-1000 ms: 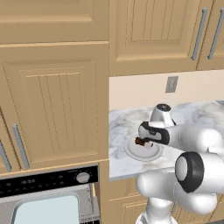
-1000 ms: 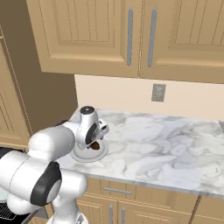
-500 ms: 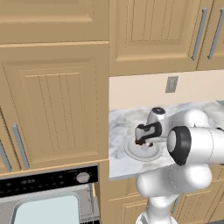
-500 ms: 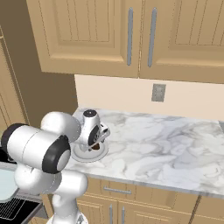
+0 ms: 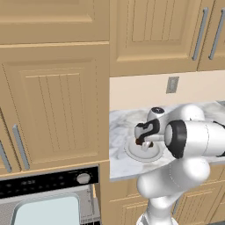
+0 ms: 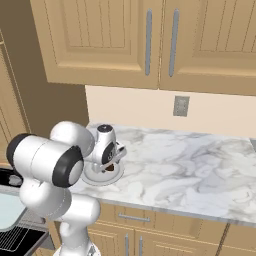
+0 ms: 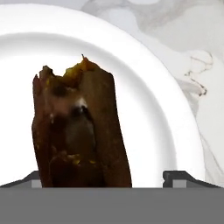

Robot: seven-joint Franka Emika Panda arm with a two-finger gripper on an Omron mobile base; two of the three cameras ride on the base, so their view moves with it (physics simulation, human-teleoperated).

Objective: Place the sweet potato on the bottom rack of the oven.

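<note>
From the left base view, my gripper (image 5: 144,141) sits low over the plate (image 5: 132,153) on the marble counter (image 5: 121,132), while my elbow has swung in front of the camera compared with a second ago; the gripper itself has barely shifted, so I judge the reach is done and the grasp is settling. Below and far to the left, the oven (image 5: 48,181) shows its control strip and glass door. From the right base view, the gripper (image 6: 109,167) hangs over the same plate (image 6: 91,177), a dark bit of the sweet potato (image 6: 108,168) under it. Along the hand view, the sweet potato (image 7: 78,131) stands between my fingertips (image 7: 181,177), which are spread to either side; whether they touch it I cannot tell. It lies on the plate (image 7: 153,113), so the lift and the carry to the bottom rack remain.
</note>
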